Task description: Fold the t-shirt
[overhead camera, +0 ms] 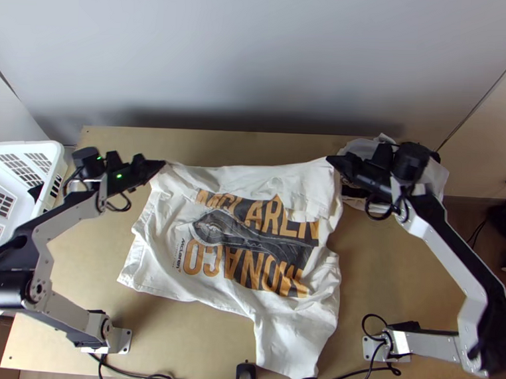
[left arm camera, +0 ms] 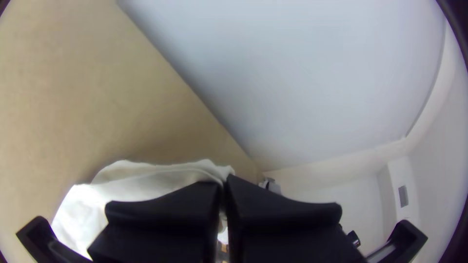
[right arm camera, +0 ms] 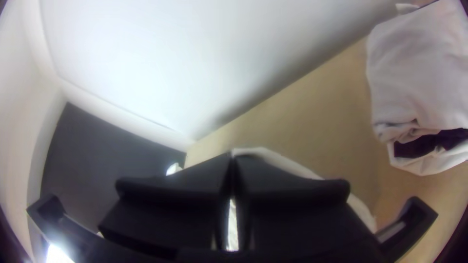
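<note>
In the top view my left gripper (overhead camera: 157,166) is at the far-left corner of the white t-shirt (overhead camera: 160,216), and my right gripper (overhead camera: 333,162) is at its far-right corner. The far edge runs nearly straight between them; the print faces up, and one part of the shirt extends toward the near edge at right. In the left wrist view my left gripper (left arm camera: 224,182) is shut on white cloth (left arm camera: 141,182). The right wrist view has my right gripper (right arm camera: 233,158) shut on the shirt's edge (right arm camera: 287,163).
A white basket (overhead camera: 55,149) stands at the far left. Folded cloths (overhead camera: 371,148) lie at the far right, beneath and behind the right arm; the right wrist view has this pile (right arm camera: 419,73) too. Bare wood (overhead camera: 91,250) lies left of the shirt. Cables run along the near edge.
</note>
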